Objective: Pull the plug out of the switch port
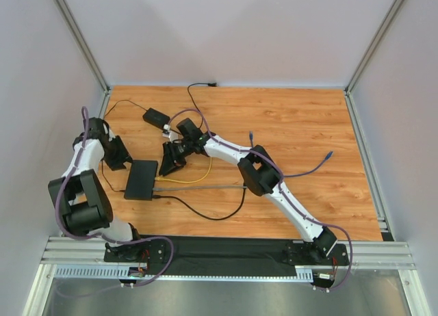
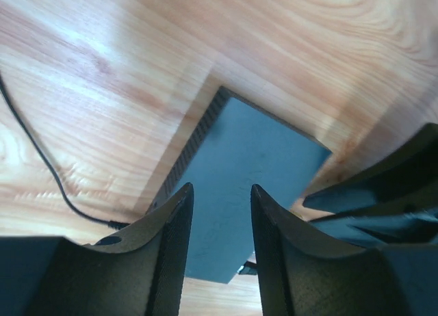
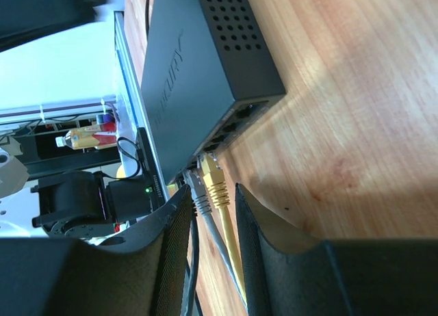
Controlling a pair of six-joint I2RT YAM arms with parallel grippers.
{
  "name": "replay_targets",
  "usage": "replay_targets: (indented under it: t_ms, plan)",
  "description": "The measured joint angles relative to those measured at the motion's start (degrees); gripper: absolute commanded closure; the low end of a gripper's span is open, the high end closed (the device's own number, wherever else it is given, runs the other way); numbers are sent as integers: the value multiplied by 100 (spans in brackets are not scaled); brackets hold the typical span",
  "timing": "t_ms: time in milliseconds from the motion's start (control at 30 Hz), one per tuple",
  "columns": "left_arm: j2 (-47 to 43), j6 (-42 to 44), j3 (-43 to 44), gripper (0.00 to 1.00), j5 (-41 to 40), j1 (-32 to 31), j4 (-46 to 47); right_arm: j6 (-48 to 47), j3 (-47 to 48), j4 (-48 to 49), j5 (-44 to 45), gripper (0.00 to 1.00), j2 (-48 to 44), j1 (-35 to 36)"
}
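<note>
The switch is a flat black box lying left of centre on the wooden table. In the right wrist view the switch has a yellow plug and a grey plug seated side by side in its sockets. My right gripper is open, its fingers standing on either side of both plugs' cables, just behind the plugs. In the top view the right gripper is at the switch's far right corner. My left gripper is open and empty above the switch; from above, the left gripper is at the switch's far left.
A smaller black power brick lies at the back with a thin black wire. A yellow cable, a grey cable and a black cable run right from the switch. Two loose blue cable ends lie to the right.
</note>
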Motion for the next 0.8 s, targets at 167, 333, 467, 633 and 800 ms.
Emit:
replay_targets:
  t_ms: [167,333,467,633,800]
  plan:
    - [-715,-31,-96,59,-328,-540,-13,-76,0,-164,20,66,11,11]
    - [-619,-269,-369,73,-304,-800,-20,-70,129,-160,59,66,94,63]
    - [-319,-330,-431,85,-326,-857,-87,20,260,-122,39,66,205,127]
    - [-151,-326,-431,89,-415,-925,-133,166,369,-15,11,66,302,205]
    - [-42,-326,-428,92,-474,-1043,-136,264,387,83,-50,66,352,208]
